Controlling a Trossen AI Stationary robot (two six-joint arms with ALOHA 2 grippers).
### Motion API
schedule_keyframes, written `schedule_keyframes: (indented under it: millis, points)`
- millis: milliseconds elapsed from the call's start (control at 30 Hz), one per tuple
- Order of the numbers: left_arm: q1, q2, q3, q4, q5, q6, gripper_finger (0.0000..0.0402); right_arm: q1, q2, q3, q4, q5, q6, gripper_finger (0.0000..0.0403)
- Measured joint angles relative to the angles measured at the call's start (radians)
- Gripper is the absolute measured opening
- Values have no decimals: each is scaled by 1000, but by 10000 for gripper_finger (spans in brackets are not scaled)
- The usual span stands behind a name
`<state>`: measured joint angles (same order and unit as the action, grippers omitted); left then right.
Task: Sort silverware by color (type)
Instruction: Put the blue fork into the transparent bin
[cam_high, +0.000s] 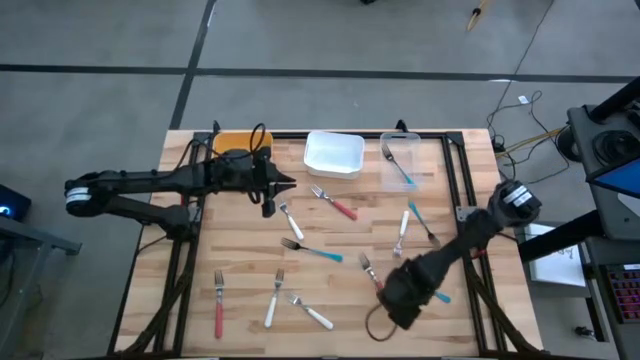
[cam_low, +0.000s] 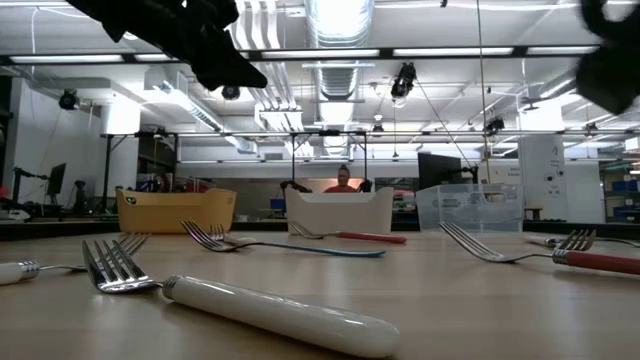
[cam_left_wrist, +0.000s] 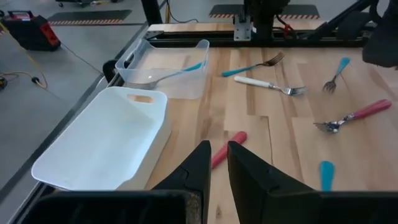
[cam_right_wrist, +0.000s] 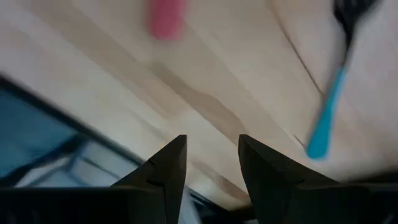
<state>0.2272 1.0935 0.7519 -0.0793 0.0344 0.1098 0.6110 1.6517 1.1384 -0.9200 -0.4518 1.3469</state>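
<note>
The wooden counter carried everything, with three bins along its far edge: an orange bin, a white bin and a clear bin. The high view alone showed the whole spread of forks; the low view showed a white-handled fork looming close, several other forks and the bins in a row behind.

My left arm reached in beside the orange bin, its left end effector empty, fingers nearly together with a slim gap. From its wrist view I looked into the clear bin, where one teal-handled fork lay, and saw the white bin held nothing. A white-handled fork lay just beside that end effector, on the near side.

My right end effector hung low over the counter's near right part, fingers parted, gripping nothing. Its wrist view showed a teal-handled fork just beside the fingers and a blurred red handle farther off. From above, a red-handled fork lay just beside that arm.

A red-handled fork and two white ones lay near left.
</note>
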Motion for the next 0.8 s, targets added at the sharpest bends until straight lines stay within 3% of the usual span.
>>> schedule_keyframes:
  millis: [333, 500, 800]
  points:
    - [-13, 1, -47, -2, 1, -97, 36, 55, -11, -118, -50, 118, 27, 137]
    - [-42, 0, -55, -4, 2, -129, 36, 55, -32, -175, -46, 249, 17, 137]
    - [-95, -1, -52, 8, 2, -131, 36, 55, -39, -248, 48, 292, 48, 136]
